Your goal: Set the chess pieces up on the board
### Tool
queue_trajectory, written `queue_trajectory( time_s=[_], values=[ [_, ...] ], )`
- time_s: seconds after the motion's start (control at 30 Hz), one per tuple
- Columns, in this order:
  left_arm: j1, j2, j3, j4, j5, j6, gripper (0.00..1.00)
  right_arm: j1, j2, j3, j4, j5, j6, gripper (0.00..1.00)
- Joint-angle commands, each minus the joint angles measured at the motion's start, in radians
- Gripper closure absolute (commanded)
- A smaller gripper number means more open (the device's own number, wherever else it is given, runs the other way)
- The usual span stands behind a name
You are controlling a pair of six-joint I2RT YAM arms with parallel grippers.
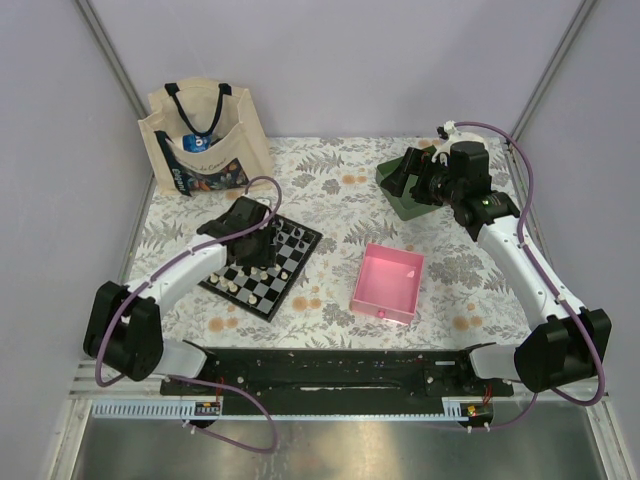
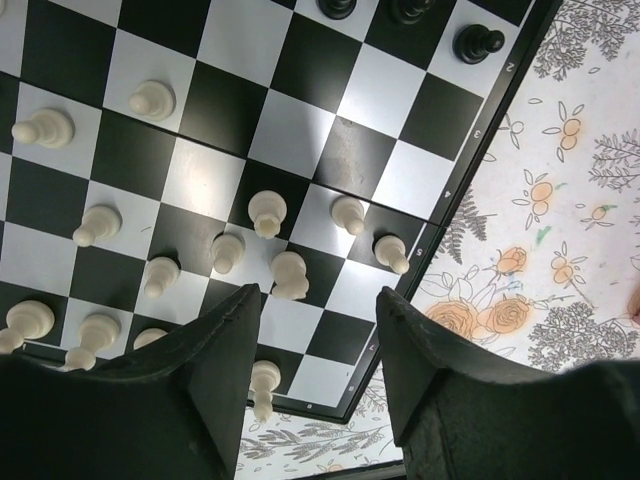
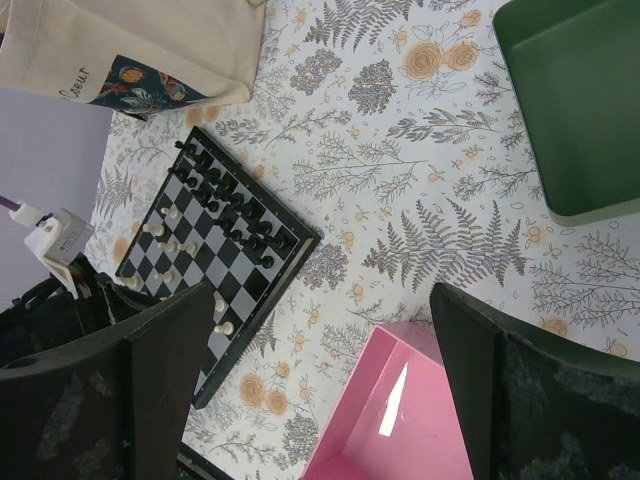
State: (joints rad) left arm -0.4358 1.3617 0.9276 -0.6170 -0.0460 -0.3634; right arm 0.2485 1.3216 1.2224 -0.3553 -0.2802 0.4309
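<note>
The board (image 1: 288, 262) lies flat on the surface (image 1: 340, 200), turned corner-on, at the 9 o'clock side of the working area in the overhead view. The cream pieces (image 1: 232, 287) occupy its half nearest the arm bases. The black pieces (image 1: 297, 238) occupy the far half.

In the left wrist view, the cream pieces (image 2: 267, 212) stand upright and loosely scattered over several rows, not in straight ranks. Three black pieces (image 2: 478, 42) show at 12 to 1 o'clock. One cream piece sits at the board's (image 2: 300, 130) near border, touching or just beside the left finger; which of the two cannot be told.

The left pincer (image 2: 320, 305) hangs directly over the board's cream half. It is half open and closing: in its own view, a cream piece shows between the fingers. From above, the left pincer (image 1: 255, 245) hides the middle squares.

The pink tray (image 1: 380, 312) lies at 3 o'clock from the board, well apart. The green tray (image 1: 400, 208) lies at 1 o'clock from the pink tray. A tote bag (image 1: 205, 140) stands at 11 o'clock from the board.

The right pincer (image 1: 408, 180) hangs over the green tray. In its own view, the right pincer (image 3: 320, 310) is released and holds nothing; the pink tray (image 3: 390, 400) shows between its fingers, with the green tray (image 3: 580, 100) at 2 o'clock and the board (image 3: 225, 250) at 9 o'clock.
</note>
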Motion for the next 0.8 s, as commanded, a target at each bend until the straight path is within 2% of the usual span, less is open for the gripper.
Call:
queue_trajectory(
  time_s=[0.0, 0.67, 0.77],
  values=[
    [-0.003, 0.037, 0.053, 0.036, 0.001, 0.038, 0.47, 0.003, -0.012, 0.002, 0.032, 0.003, -0.009, 0.01],
    [-0.023, 0.162, 0.082, -0.038, -0.054, 0.046, 0.58, 0.005, -0.009, 0.0, 0.032, 0.004, -0.009, 0.01],
    [-0.027, 0.174, 0.083, -0.043, -0.068, 0.04, 0.63, 0.005, -0.01, -0.001, 0.032, 0.001, -0.009, 0.01]
  ],
)
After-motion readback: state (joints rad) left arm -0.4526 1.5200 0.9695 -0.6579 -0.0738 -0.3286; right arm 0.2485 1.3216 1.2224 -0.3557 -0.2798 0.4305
